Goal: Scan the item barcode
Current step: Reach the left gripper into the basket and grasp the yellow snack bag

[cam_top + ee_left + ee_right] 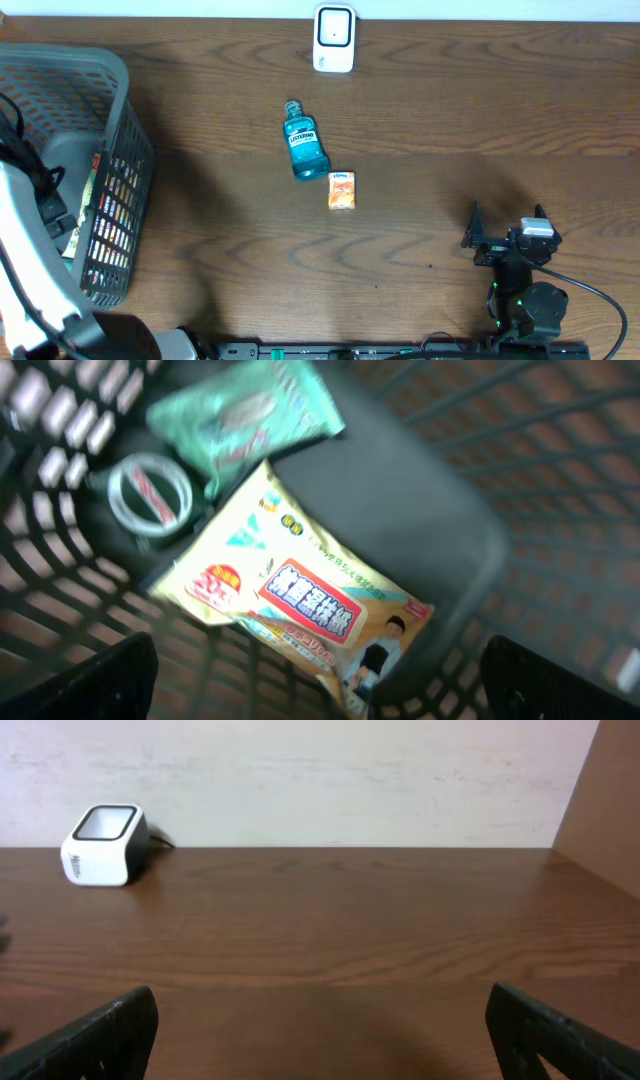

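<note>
My left pincer [320, 688] hung inside the grey basket [128, 150] at the left edge of the overhead view, its jaws spread wide and holding nothing. Directly below it, in the middle of the left wrist view, lay a yellow snack packet [300, 595], tilted. A green packet [250, 408] lay at upper centre, and a roll of clear tape [150, 495] at upper left sat just beside the yellow one. I judged the yellow packet to be the item I was lining up on, though I saw no barcode on its upward face.

My right pincer [320, 1040] sat at the lower right of the overhead view, also wide apart and empty. It faced the white scanner [334, 38] at the top centre of the table [450, 110]. A blue mouthwash bottle [304, 142] and a small orange box [342, 190] lay close together in the middle of the table, below the scanner. Whether those two had been scanned I could not tell.

As I read it, the job was hardly begun for this item: nothing gripped, nothing lifted, nothing shown to the scanner. What was left was to close on the packet, bring it out over the basket wall, find its barcode and turn that toward the scanner.
</note>
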Controlling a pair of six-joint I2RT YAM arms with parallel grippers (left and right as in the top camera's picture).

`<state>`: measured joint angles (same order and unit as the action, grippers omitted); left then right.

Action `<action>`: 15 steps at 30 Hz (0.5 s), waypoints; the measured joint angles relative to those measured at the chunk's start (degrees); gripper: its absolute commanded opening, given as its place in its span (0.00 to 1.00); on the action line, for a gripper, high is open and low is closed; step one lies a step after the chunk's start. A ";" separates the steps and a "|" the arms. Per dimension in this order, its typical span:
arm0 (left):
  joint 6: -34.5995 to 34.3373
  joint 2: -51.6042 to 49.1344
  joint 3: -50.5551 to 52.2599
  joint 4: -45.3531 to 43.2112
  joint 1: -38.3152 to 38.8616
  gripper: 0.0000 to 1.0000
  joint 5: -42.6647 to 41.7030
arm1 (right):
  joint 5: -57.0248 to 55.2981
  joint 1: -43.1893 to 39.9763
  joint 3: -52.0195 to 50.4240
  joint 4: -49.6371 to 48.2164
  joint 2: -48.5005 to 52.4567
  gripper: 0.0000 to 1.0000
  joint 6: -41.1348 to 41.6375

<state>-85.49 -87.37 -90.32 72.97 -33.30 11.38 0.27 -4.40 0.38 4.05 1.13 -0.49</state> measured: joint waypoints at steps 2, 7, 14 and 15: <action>-3.67 -3.30 0.00 -0.52 -0.33 0.98 -1.86 | 0.00 0.00 0.00 0.00 0.00 0.99 0.00; -9.33 -10.99 0.00 -5.05 -0.35 0.98 -4.46 | -0.02 0.00 0.00 0.00 0.00 0.99 0.00; -11.82 -21.11 0.00 -11.15 -0.35 0.98 -10.47 | 0.00 0.00 0.00 0.00 0.00 0.99 0.00; -12.00 -22.29 0.00 -11.58 -0.35 0.98 -11.26 | -0.02 0.00 0.00 0.00 0.00 0.99 0.00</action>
<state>-97.49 -109.67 -90.32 61.39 -33.65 0.12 0.25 -4.40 0.38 4.05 1.13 -0.49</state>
